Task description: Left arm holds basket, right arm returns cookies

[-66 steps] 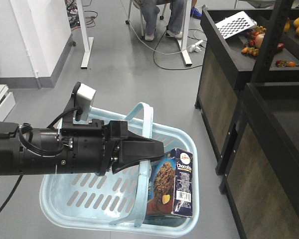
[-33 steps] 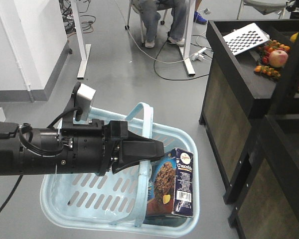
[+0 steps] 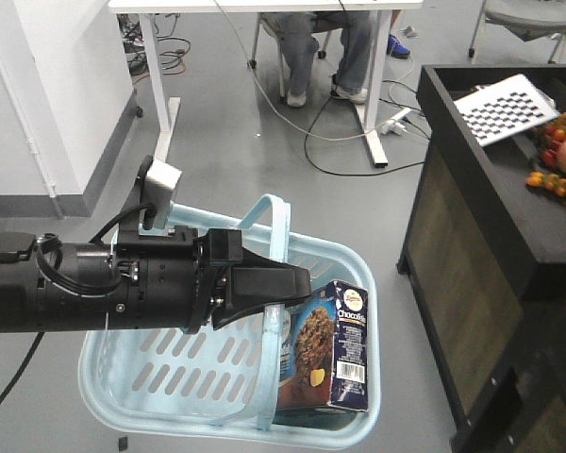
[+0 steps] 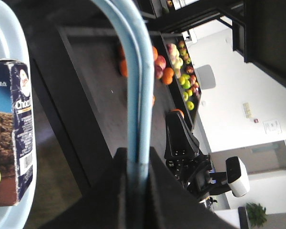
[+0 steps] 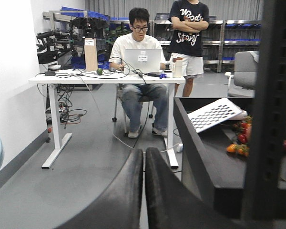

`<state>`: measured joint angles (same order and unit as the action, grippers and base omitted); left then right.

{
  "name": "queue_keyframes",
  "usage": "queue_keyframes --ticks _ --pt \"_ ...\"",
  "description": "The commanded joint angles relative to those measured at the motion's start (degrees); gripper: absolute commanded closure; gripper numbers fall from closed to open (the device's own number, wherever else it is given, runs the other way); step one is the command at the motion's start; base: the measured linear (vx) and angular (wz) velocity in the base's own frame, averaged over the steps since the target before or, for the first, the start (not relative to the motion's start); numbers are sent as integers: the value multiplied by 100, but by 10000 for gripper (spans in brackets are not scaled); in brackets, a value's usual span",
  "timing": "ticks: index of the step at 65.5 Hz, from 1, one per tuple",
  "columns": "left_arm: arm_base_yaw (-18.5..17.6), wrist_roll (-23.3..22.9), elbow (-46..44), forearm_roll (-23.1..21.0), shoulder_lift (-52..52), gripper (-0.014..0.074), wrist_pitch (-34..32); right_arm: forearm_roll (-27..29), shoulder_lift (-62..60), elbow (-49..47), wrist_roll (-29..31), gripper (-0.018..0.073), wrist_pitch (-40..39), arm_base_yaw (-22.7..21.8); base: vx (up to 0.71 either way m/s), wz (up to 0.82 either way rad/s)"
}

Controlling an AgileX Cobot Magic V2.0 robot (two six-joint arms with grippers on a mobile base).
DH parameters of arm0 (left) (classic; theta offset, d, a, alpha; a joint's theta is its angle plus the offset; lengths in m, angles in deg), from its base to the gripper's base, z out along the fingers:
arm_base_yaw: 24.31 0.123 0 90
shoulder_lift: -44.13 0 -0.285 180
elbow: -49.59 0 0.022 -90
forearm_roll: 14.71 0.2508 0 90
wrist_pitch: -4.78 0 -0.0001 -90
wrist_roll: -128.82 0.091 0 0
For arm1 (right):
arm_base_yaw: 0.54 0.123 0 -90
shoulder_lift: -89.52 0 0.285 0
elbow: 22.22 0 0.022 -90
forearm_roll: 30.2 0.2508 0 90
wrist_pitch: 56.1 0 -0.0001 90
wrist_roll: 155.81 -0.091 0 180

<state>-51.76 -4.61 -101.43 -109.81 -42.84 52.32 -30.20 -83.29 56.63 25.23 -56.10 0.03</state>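
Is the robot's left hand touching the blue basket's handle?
Touching. The left wrist view shows the light blue plastic basket's hoop handle running straight down between the left gripper's black fingers, which pinch it with no gap.

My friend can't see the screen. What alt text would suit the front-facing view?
A thick black robot arm reaches in from the left, its tool shut on the handles of a light blue basket over a grey floor. A navy cookie box stands upright in the basket's right end; a dark shelf with fruit stands at the right.
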Motion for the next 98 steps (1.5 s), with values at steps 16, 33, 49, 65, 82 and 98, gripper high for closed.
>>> queue_keyframes --ticks 16,33,49,65,82,98 --pt "-19 61 -226 -639 191 603 287 0 -42 9 48 566 -402 -3 36 35" --pt "-19 61 -226 -639 191 603 287 0 -42 9 48 566 -402 -3 36 78" --pt "-19 61 -226 -639 191 603 286 0 -42 9 48 566 -402 -3 31 80" --pt "-19 61 -226 -639 191 603 286 0 -42 9 48 566 -402 -3 28 68" --pt "-19 61 -226 -639 191 603 286 0 -42 9 48 566 -408 -3 25 65" --pt "-19 61 -226 -639 191 603 280 0 -42 9 48 566 -408 -3 22 71"
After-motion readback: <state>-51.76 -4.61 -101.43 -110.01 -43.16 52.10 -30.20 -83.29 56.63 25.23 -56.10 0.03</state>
